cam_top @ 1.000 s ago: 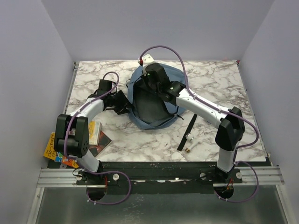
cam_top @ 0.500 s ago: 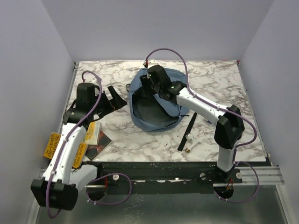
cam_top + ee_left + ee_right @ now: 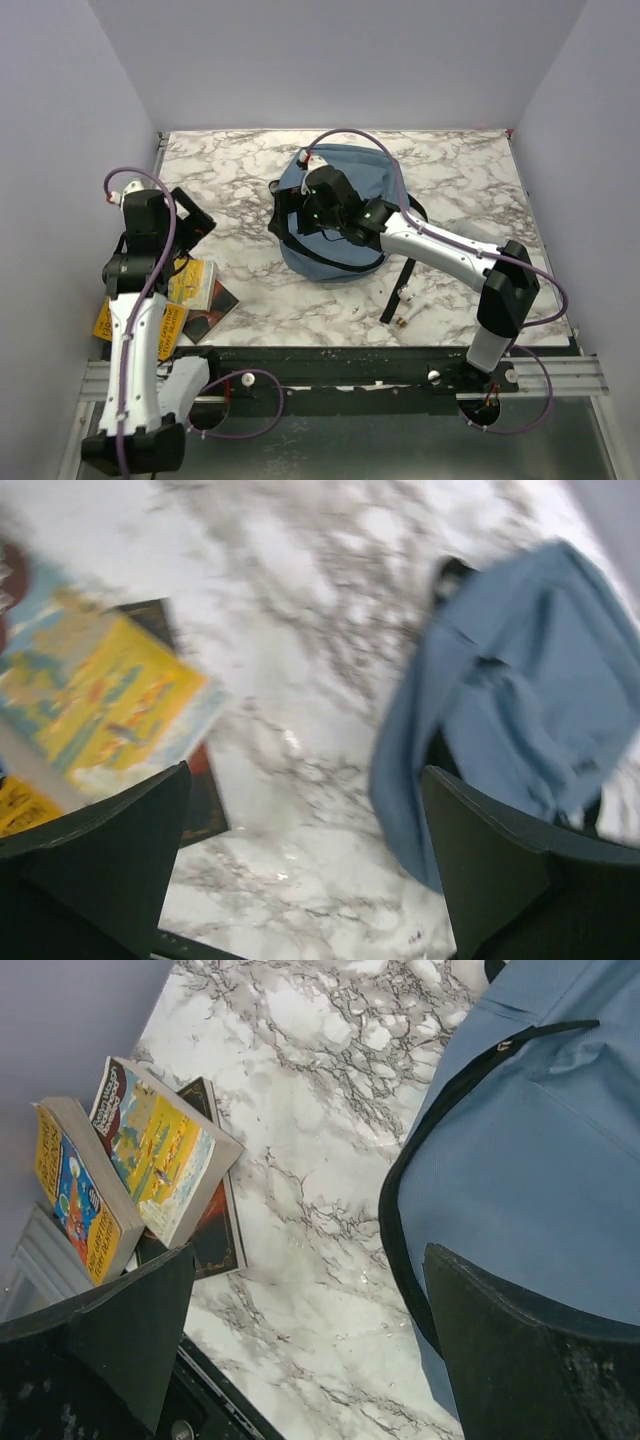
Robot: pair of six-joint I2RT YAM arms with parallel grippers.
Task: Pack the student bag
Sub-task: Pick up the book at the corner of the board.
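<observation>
Moved: our left gripper (image 3: 183, 214) swung back, away from the student bag (image 3: 335, 262).
Books (image 3: 196, 284): near left of the table (image 3: 450, 170).
Left gripper: fingers wide apart, empty, between books and bag.
Student bag: middle of the table.
Right gripper (image 3: 300, 210): fingers wide apart, empty, over the bag's left side.

student bag (image 3: 520, 710) blurred, cropped (right edge)
</observation>
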